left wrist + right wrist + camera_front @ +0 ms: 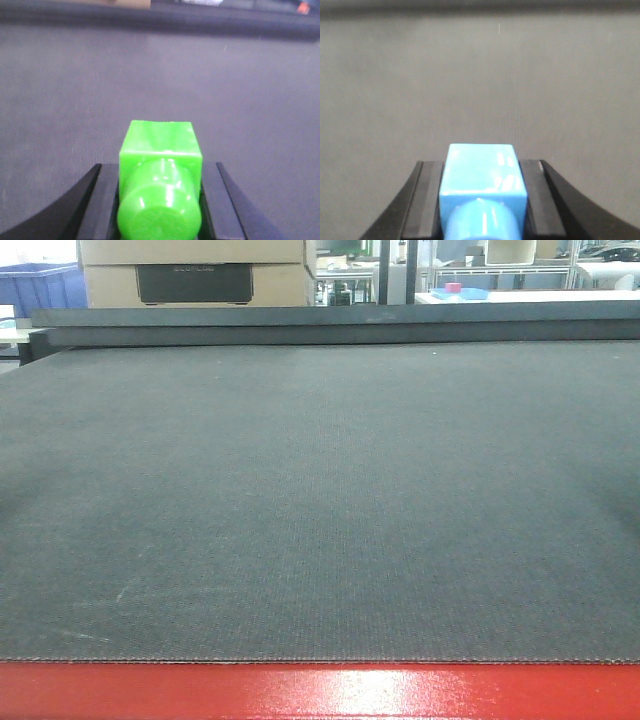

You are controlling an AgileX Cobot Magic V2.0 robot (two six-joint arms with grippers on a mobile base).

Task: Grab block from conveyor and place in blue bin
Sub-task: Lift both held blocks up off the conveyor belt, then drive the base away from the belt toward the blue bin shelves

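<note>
The conveyor [320, 490] is a wide dark grey-green belt with a red frame [320, 690] along its near edge. No block lies on it in the front view, and neither gripper shows there. In the left wrist view my left gripper [160, 167] is shut on a bright green block [160, 145], held above the belt [160, 75]. My right gripper [481, 162] is shut on a light blue block [482, 172], also over the belt [480, 75]. A blue bin [38, 288] stands far back at the left, beyond the conveyor.
Cardboard boxes [195, 270] stand behind the belt's raised far edge [330, 325]. A white table at the back right carries a small blue and pink object [458, 290]. Shelving fills the background.
</note>
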